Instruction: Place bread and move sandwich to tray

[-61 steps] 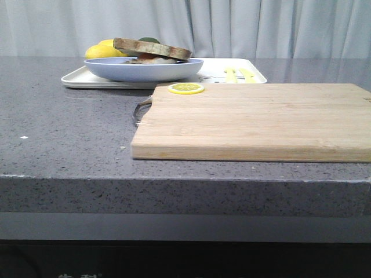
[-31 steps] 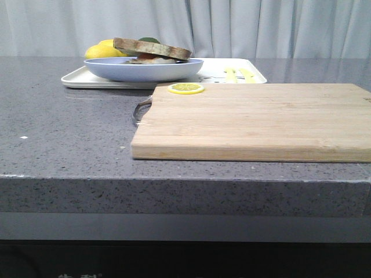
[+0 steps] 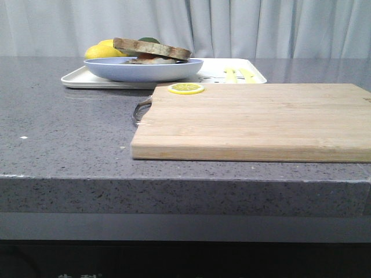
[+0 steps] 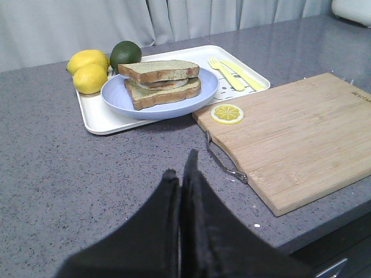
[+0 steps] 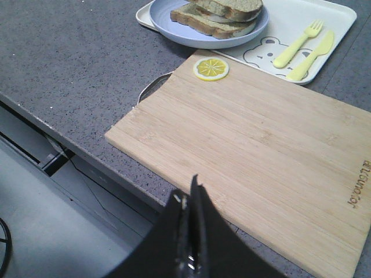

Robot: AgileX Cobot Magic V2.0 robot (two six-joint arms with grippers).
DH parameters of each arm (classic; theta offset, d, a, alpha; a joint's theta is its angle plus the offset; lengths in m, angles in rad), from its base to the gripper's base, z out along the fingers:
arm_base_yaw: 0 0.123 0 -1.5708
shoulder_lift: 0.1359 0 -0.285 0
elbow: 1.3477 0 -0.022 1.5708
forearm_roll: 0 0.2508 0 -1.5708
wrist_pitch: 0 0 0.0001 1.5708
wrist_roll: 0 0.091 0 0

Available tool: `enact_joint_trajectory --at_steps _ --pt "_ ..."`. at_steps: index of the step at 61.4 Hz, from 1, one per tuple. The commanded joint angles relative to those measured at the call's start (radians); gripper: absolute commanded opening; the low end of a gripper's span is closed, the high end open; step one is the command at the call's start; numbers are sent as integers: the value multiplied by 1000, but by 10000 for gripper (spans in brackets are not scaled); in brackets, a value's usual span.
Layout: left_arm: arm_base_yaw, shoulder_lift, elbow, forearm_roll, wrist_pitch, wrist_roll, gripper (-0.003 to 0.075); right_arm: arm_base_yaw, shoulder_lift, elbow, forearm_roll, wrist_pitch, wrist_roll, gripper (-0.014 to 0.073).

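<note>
The bread (image 4: 157, 70), a brown-crusted slice with a bare pale face, lies on top of the sandwich (image 4: 165, 91); a strip of white egg shows between the slices. The sandwich sits on the round pale-blue plate (image 4: 116, 95), which rests on the white tray (image 4: 95, 119). The front view shows the bread (image 3: 152, 48), the plate (image 3: 145, 69) and the tray (image 3: 81, 78) at the back left. My left gripper (image 4: 181, 168) is shut and empty over the bare counter, short of the tray. My right gripper (image 5: 186, 194) is shut and empty above the board's near edge. Neither gripper shows in the front view.
A wooden cutting board (image 3: 255, 119) with a metal handle (image 4: 223, 162) lies in front of the tray, with a lemon slice (image 3: 186, 88) on its far corner. Two lemons (image 4: 87, 69) and a dark green fruit (image 4: 125, 54) sit on the tray's far end, a yellow fork and knife (image 5: 301, 46) on the other.
</note>
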Motion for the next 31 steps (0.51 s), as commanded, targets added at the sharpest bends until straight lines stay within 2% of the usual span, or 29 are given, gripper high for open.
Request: enact_joint_trajectory --at_steps 1,26,31 --pt "-8 8 -26 -15 -85 1 -20 -5 2 -21 -2 -62 -4 -69" --pt "-8 8 -25 -15 -88 1 -20 -5 2 -21 -2 -62 -4 -69" --pt "0 -46 8 -15 -117 1 -20 -5 2 -21 -2 -61 -4 -69"
